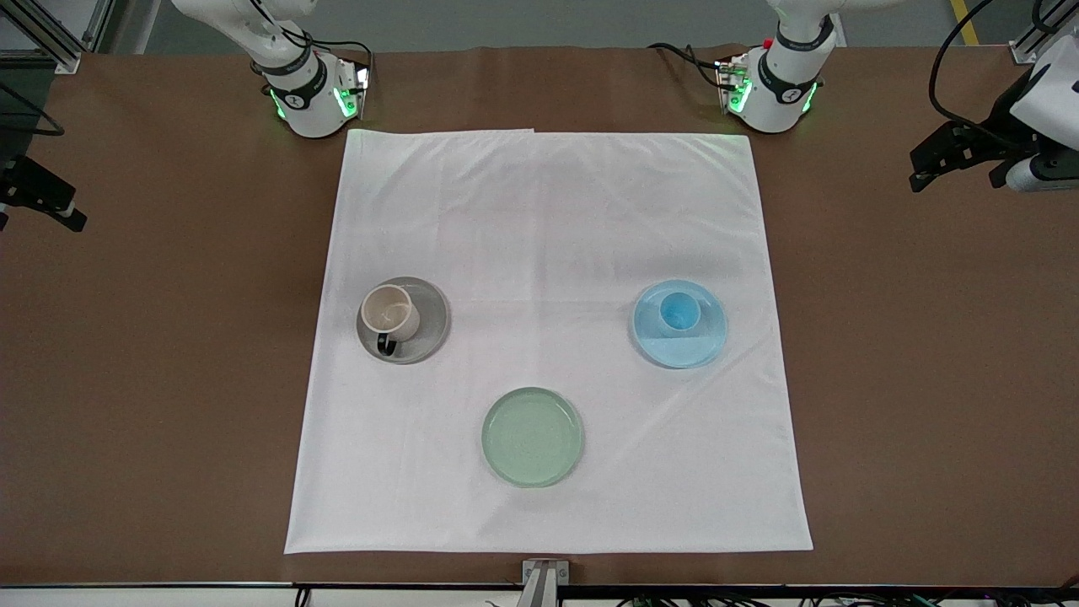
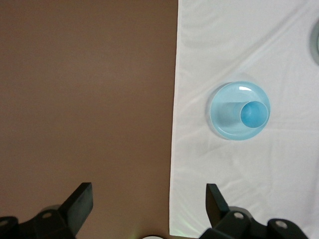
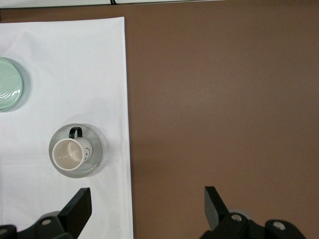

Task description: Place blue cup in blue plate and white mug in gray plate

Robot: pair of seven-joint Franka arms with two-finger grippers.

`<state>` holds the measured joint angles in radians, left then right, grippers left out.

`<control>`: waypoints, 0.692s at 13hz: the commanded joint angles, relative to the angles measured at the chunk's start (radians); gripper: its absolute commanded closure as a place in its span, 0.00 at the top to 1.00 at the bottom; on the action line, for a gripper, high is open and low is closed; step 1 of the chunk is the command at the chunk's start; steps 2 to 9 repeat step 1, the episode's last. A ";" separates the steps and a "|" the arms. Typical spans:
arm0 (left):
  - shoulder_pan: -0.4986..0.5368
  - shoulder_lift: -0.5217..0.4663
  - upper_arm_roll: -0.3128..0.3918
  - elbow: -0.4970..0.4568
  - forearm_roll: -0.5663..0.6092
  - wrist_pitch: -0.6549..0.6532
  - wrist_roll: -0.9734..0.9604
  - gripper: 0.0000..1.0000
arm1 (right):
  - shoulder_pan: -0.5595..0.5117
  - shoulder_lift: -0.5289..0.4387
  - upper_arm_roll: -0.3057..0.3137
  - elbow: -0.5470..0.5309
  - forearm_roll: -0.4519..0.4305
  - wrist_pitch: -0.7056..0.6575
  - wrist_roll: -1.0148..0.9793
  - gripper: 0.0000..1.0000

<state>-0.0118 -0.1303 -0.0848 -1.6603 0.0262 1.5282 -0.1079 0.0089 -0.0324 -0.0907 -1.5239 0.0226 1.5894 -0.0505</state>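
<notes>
The blue cup (image 1: 679, 312) stands upright in the blue plate (image 1: 684, 348), toward the left arm's end of the white cloth. The left wrist view shows the cup (image 2: 254, 114) in the plate (image 2: 227, 117). The white mug (image 1: 388, 310) stands in the gray plate (image 1: 432, 316), toward the right arm's end, its black handle toward the front camera. The right wrist view shows the mug (image 3: 67, 153) and the gray plate (image 3: 95, 148). My left gripper (image 1: 957, 179) (image 2: 148, 199) is open and empty, high over bare brown table. My right gripper (image 1: 38, 211) (image 3: 148, 199) is open and empty, over the table's other end.
A pale green plate (image 1: 533, 437) (image 3: 7, 92) lies empty on the white cloth (image 1: 548, 211), nearer to the front camera than the other two plates. The cloth covers the middle of the brown table (image 1: 927, 379). The arms' bases stand at the table's edge farthest from the front camera.
</notes>
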 commanded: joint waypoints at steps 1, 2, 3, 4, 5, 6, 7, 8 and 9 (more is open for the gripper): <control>-0.001 0.009 0.003 0.024 -0.037 -0.019 0.016 1.00 | -0.004 0.003 0.005 0.014 -0.013 -0.008 -0.003 1.00; -0.001 0.009 0.003 0.024 -0.037 -0.019 0.016 1.00 | -0.004 0.003 0.005 0.014 -0.013 -0.008 -0.003 1.00; -0.001 0.009 0.003 0.024 -0.037 -0.019 0.016 1.00 | -0.004 0.003 0.005 0.014 -0.013 -0.008 -0.003 1.00; -0.001 0.009 0.003 0.024 -0.037 -0.019 0.016 1.00 | -0.004 0.003 0.005 0.014 -0.013 -0.008 -0.003 1.00; -0.001 0.009 0.003 0.024 -0.037 -0.019 0.016 1.00 | -0.004 0.003 0.005 0.014 -0.013 -0.008 -0.003 1.00; -0.001 0.009 0.003 0.024 -0.037 -0.019 0.016 1.00 | -0.004 0.003 0.005 0.014 -0.013 -0.008 -0.003 1.00; -0.001 0.009 0.003 0.024 -0.037 -0.019 0.016 1.00 | -0.004 0.003 0.005 0.014 -0.013 -0.008 -0.003 1.00; -0.001 0.009 0.003 0.024 -0.037 -0.019 0.016 1.00 | -0.004 0.003 0.005 0.014 -0.013 -0.008 -0.003 1.00; -0.001 0.009 0.003 0.024 -0.037 -0.019 0.016 1.00 | -0.004 0.003 0.005 0.014 -0.013 -0.008 -0.003 1.00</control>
